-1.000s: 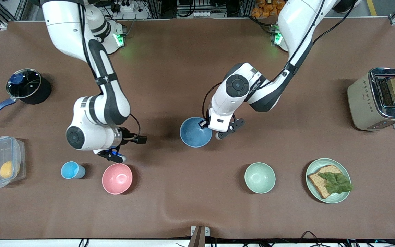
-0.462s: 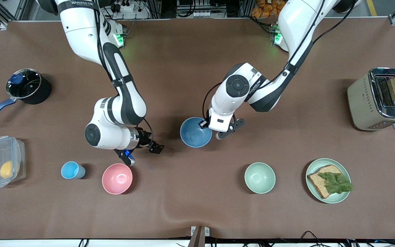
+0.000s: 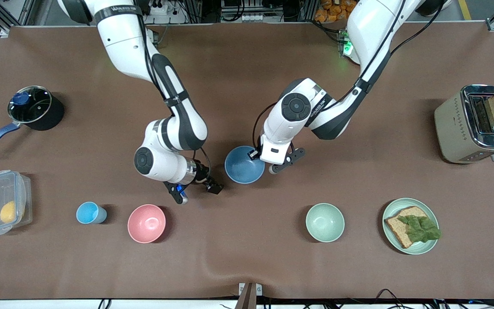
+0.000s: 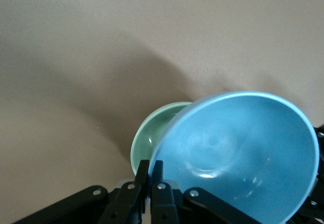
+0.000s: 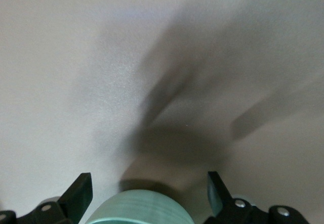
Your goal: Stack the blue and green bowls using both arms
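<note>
Green bowl [image 4: 152, 138]: in the left wrist view, mostly hidden by the tilted blue bowl [image 4: 238, 153]; only one arc of rim and some inside show.
Blue bowl's rim: in the front view, the part toward the left arm's end is covered by the left gripper [image 3: 259, 155]; in the left wrist view, the picture's edge cuts off one side.
Pale green rounded shape [image 5: 139, 211]: between the fingers of the right gripper [image 5: 148, 179], cut off by the picture's edge; cannot tell what it is.
Clear container [image 3: 2, 201]: well apart from the blue bowl, toward the right arm's end; the yellow lump [image 3: 7, 211] inside is too blurred to name.
</note>
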